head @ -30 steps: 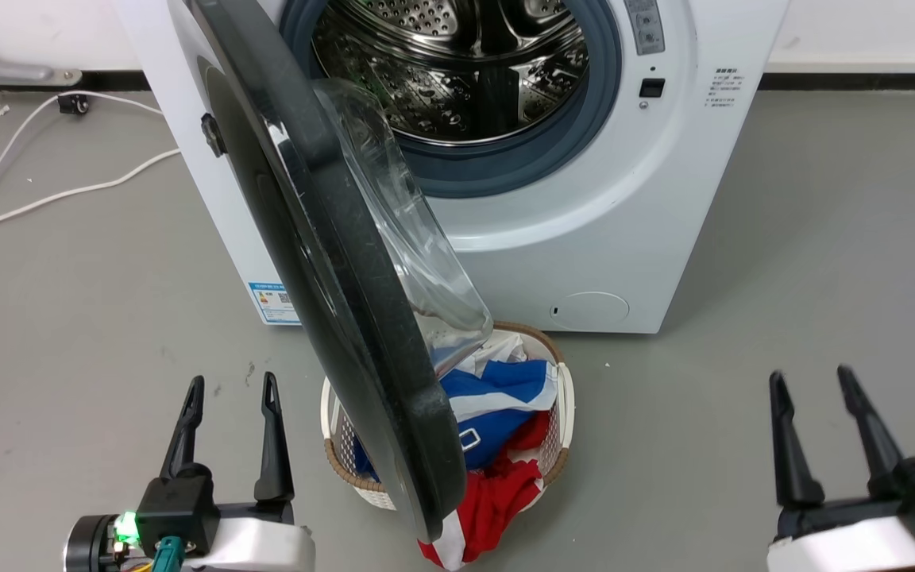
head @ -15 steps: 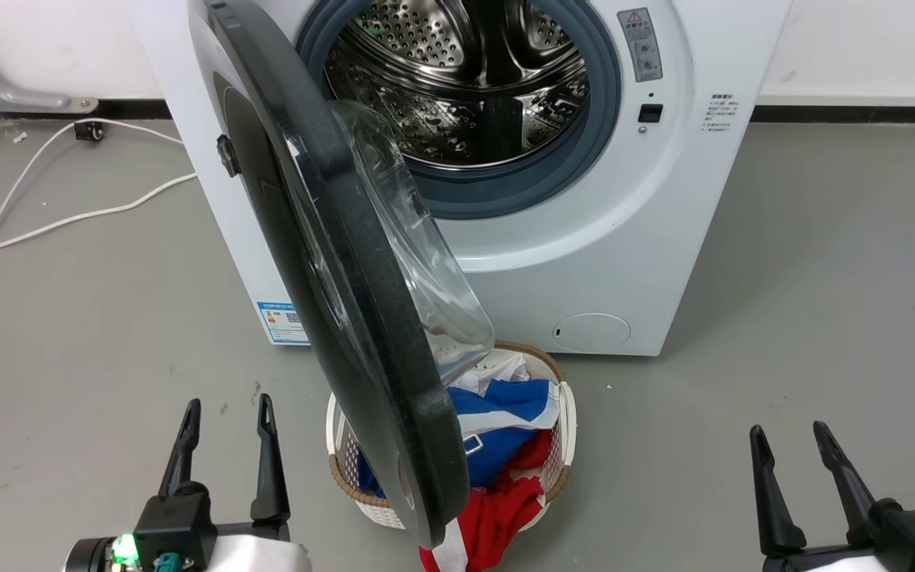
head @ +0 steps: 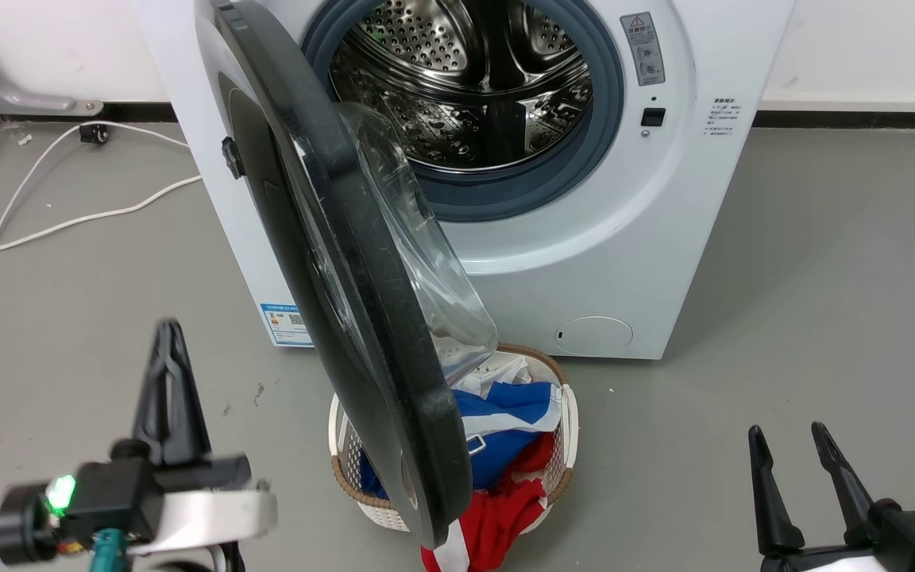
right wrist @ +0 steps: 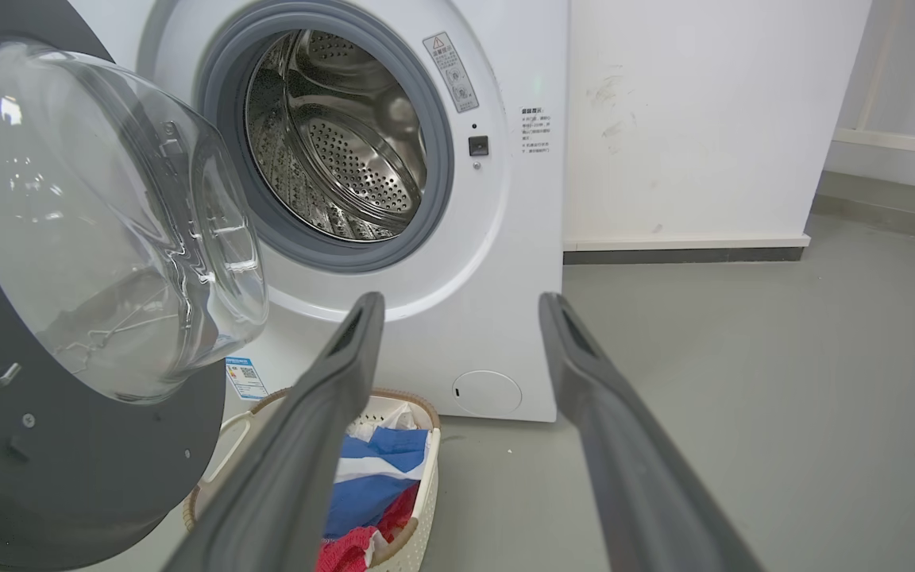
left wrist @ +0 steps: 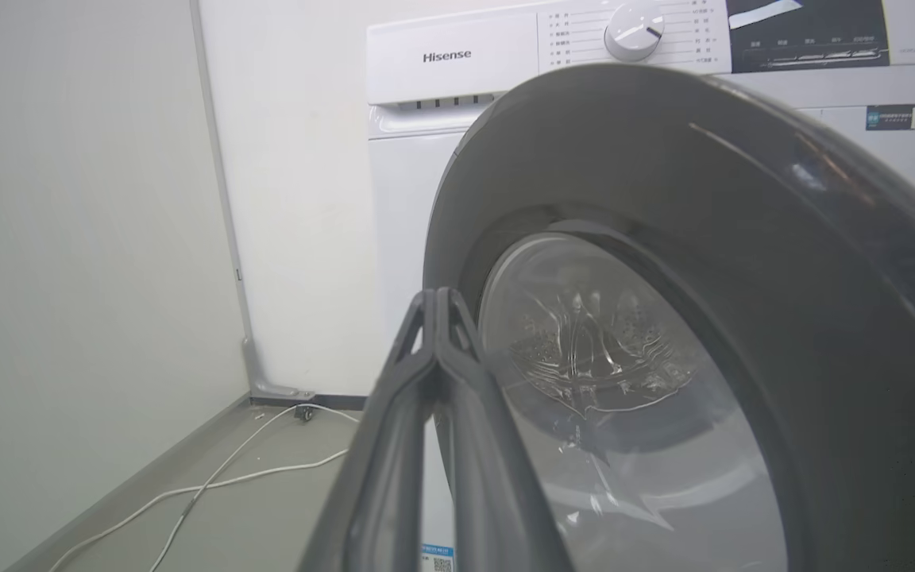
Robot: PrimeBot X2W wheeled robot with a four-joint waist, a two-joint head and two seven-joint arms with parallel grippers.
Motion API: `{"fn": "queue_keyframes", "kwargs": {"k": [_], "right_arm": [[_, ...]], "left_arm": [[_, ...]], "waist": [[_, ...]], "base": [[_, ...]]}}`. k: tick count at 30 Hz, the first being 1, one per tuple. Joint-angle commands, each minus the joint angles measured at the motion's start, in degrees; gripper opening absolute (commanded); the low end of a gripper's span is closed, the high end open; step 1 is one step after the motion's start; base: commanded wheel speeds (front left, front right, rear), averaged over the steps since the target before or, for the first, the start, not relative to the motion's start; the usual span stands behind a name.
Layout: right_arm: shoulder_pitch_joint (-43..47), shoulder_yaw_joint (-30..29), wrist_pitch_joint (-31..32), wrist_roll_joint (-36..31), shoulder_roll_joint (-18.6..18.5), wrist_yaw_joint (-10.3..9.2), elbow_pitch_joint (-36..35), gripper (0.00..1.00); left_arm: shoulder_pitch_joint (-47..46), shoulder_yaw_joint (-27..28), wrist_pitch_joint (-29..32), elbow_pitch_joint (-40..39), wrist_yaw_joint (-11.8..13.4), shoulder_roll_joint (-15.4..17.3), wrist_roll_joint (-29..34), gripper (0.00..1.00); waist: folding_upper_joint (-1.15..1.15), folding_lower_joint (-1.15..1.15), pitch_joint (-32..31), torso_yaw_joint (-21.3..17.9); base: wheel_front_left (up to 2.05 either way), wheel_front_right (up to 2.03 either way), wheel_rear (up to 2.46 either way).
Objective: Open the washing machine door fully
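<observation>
- The left gripper (head: 167,334) had its fingers pressed together on nothing, blurred in the head view. Its wrist view looked along the closed tips (left wrist: 435,298) at the door's outer face, close ahead and to its right.
- There it was, the washing machine door (head: 346,278), standing about half open, with its free edge pointing back between the two grippers and hanging over a laundry basket (head: 565,397).
- By the look of it, it was a stiff, weighty disc swinging on its hinge, and the glossy face would likely be slippery. The thick black rim at the free edge seemed the place to hook or push. The clear glass bowl (right wrist: 100,222) was best left alone.
- The right gripper (head: 787,433) was spread wide and empty, low and well apart from the door. The door's inner face sat ahead to its left.
</observation>
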Motion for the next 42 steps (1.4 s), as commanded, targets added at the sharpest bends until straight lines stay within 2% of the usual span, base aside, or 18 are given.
{"fn": "queue_keyframes", "kwargs": {"k": [1, 8, 16, 20, 30, 42], "right_arm": [[0.1, 0.1, -0.1, 0.0, 0.2, 0.01, -0.1, 1.0], [0.0, 0.7, -0.1, -0.1, 0.2, 0.01, -0.2, 1.0], [0.1, 1.3, -0.1, -0.5, 0.2, 0.01, 0.2, 1.0], [-0.1, 1.5, -0.1, -0.4, 0.2, 0.01, 0.2, 1.0], [-0.3, 1.9, -0.1, -0.3, 0.2, 0.01, 0.3, 1.0], [-1.2, 2.4, -0.1, -0.3, 0.2, 0.01, 0.4, 1.0]], "left_arm": [[-0.8, 0.0, -0.1, -1.1, -0.1, 0.2, 0.4, 0.0], [-4.9, -3.6, -0.1, -12.7, -1.6, 1.3, 2.9, 0.0], [-9.2, -13.3, -0.1, -19.1, -4.3, 1.7, 5.1, 0.0], [-10.3, -18.8, -0.1, -19.5, -6.0, 1.6, 6.0, 0.0], [-11.1, -29.8, -0.1, -16.9, -8.3, 0.9, 6.0, 0.0], [-9.0, -37.4, -0.1, -9.4, -9.5, 1.3, 4.8, 0.0]], "waist": [[0.0, 0.0, 0.0, 0.0], [0.0, 0.0, 0.1, -0.1], [0.0, 0.0, 0.2, -0.4], [0.0, 0.0, 0.2, -0.7], [0.0, 0.0, 0.3, -0.9], [0.0, 0.0, 1.6, -0.7]], "base": [[0.0, 0.0, 0.0], [0.0, 0.0, 0.0], [0.0, 0.0, 0.0], [0.0, 0.0, 0.0], [0.0, 0.0, 0.0], [0.0, 0.0, 0.0]]}}
